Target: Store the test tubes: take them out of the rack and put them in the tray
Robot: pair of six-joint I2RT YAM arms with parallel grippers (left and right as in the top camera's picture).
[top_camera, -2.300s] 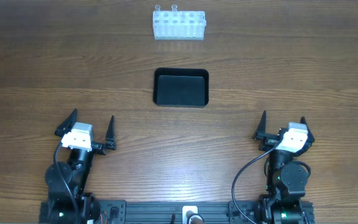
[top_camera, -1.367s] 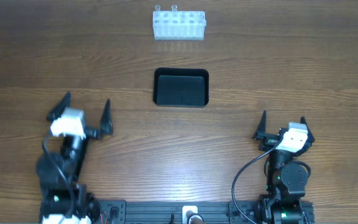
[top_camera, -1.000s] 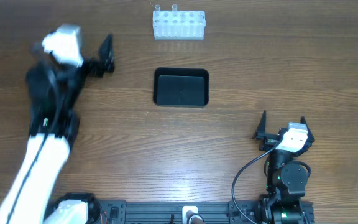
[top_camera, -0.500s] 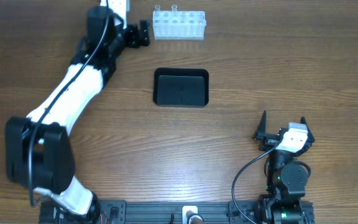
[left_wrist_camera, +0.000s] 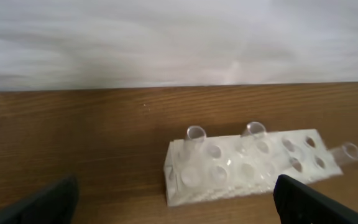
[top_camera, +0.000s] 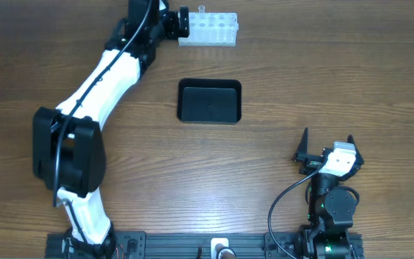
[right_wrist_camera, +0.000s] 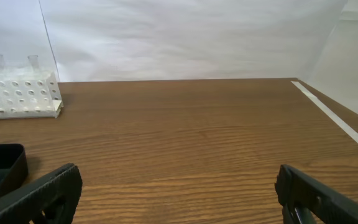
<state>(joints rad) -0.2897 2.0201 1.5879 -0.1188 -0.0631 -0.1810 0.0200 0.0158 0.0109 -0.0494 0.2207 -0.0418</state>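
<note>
Up at the far edge of the desk [top_camera: 351,72], the left arm is stretched right out, and its gripper [top_camera: 174,23] sits just beside the left end of the white rack [top_camera: 208,32]. Look at the left wrist view: the fingers [left_wrist_camera: 48,202] are spread wide with nothing in them, and the rack lies just ahead of them. Two clear test tubes [left_wrist_camera: 196,132] stand upright in the row of holes farther from that gripper. A third tube [left_wrist_camera: 347,151] shows at the rack's far end, though whether it stands straight or leans I cannot tell. So all the tubes on show are in the rack. The black tray [top_camera: 209,101] lies mid-desk, near the rack and between it and the arm bases. Over on the other side, the right arm is folded low by its base, well apart from the tray. The right gripper [top_camera: 327,138] has its fingers [top_camera: 305,137] wide apart too, gripping nothing at all.
</note>
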